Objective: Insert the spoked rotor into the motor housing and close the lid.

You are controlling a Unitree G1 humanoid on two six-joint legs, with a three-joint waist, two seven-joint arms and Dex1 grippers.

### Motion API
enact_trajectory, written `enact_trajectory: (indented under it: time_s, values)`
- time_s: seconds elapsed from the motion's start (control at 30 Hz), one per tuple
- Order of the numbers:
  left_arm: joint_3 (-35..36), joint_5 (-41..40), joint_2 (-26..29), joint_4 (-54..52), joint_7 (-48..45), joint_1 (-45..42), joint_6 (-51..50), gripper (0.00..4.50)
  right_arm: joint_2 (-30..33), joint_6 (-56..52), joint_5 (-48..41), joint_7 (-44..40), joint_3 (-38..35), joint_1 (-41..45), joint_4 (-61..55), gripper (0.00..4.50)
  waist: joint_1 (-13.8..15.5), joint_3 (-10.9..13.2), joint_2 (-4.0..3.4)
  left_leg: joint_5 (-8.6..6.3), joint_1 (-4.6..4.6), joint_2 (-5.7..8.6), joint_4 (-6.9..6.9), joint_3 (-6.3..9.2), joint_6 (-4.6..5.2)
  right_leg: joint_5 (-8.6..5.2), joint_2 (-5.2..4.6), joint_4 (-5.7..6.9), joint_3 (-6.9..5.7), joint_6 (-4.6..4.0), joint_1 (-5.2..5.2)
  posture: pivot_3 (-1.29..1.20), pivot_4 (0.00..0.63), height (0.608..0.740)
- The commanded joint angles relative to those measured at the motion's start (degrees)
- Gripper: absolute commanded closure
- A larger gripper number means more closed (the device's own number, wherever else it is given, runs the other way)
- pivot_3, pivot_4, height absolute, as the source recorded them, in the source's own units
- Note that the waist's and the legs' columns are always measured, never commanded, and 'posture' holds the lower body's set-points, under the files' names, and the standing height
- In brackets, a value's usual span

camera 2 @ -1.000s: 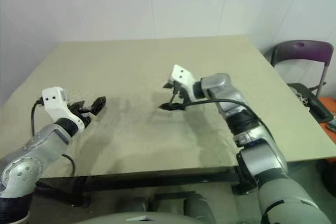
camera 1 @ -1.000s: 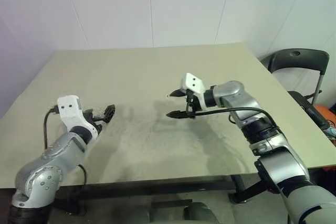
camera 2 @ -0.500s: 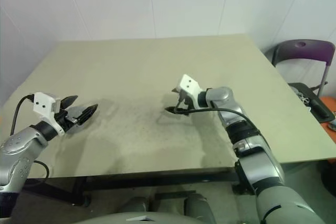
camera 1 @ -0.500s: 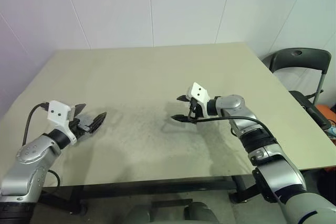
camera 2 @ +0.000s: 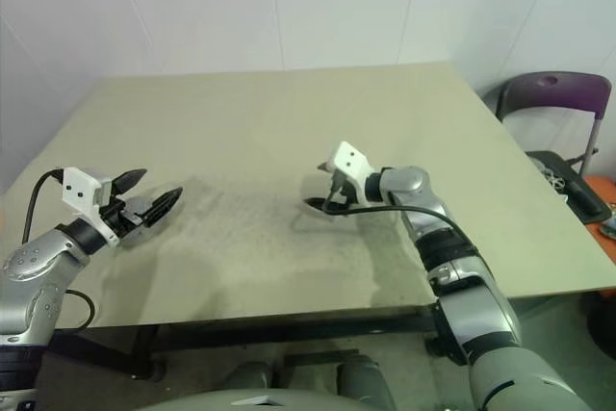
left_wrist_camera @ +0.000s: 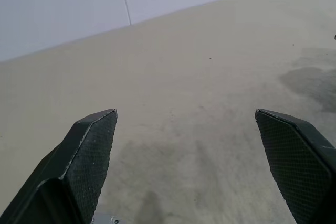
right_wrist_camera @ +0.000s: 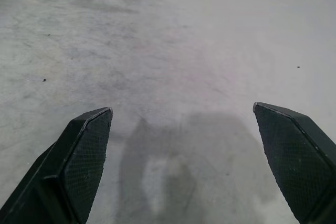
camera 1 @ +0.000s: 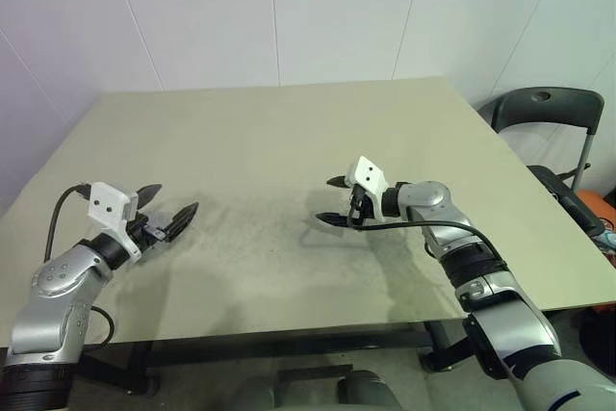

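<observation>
Arms: silver-grey rounded metal shells w/ black joint bands. Left gripper (camera 1: 166, 219) and right gripper (camera 1: 334, 201): two black tapered fingers (left_wrist_camera: 86, 150), cross-hatch textured pads. White camera block at each wrist. Black cable looped along each forearm.

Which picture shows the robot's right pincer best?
The left eye view: the whole right pincer shows from the side, open and empty, low over the table. The right eye view shows much the same. The right wrist view shows its two black fingertips, wide apart.
</observation>
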State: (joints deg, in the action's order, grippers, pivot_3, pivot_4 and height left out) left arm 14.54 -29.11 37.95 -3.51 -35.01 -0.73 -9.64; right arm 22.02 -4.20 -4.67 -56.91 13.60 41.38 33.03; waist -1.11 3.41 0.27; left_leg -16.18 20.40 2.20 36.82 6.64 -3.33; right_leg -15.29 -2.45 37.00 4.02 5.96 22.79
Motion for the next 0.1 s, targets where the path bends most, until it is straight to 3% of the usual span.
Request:
enact_trajectory:
  time_s: [0.03,0.1]
  values:
    - [2.22,1.0,-0.22,-1.29,-0.16,-1.21,1.2,0.03,0.52,-0.2,-0.7,0.78,-2.49,-0.07,-1.98,0.0,0.02,0.0,0.0,0.0,0.0,0.0,0.01,0.0,0.0,0.0,0.0,0.0,0.0,0.0,-0.01,0.0,0.0,0.74]
    - [2.33,1.25,-0.54,-1.04,-0.4,-1.45,1.54,0.03,0.61,-0.59,-0.7,1.23,-2.96,-0.55,-2.53,0.0,0.02,0.0,0.0,0.0,0.0,0.0,0.02,0.0,0.0,0.0,0.0,0.0,0.0,0.0,-0.01,0.0,0.0,0.74]
